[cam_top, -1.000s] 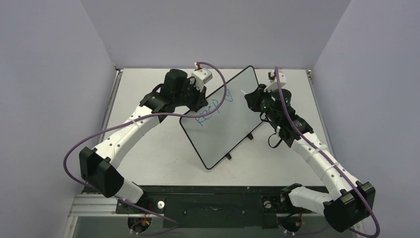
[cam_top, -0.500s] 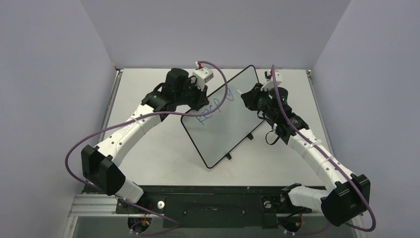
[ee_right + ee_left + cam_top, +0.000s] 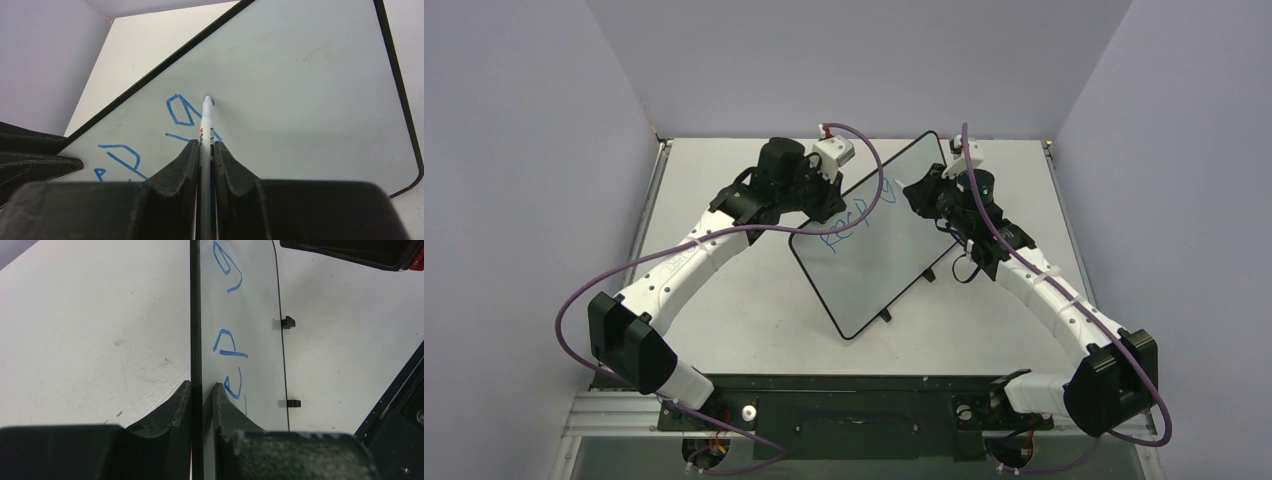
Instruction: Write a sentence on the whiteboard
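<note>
The whiteboard (image 3: 894,265) lies tilted on the table, with two black clip feet on its right long edge. My left gripper (image 3: 826,207) is shut on the board's left rim; in the left wrist view the fingers (image 3: 201,387) pinch the thin black edge. The sentence (image 3: 856,213) is blue lettering reading about "keep" plus a "g" (image 3: 227,346). My right gripper (image 3: 916,193) is shut on a white marker (image 3: 206,119). The marker's tip touches the board (image 3: 310,90) just right of the "g" (image 3: 180,110).
The grey table (image 3: 724,300) has walls on three sides. The clip feet (image 3: 287,322) stand out from the board's right edge. Purple cables loop over both arms. A black base rail (image 3: 854,400) runs along the near edge.
My right arm has swung left and the marker has moved closer to the lettering on the board. My left gripper and the board have held nearly still.
</note>
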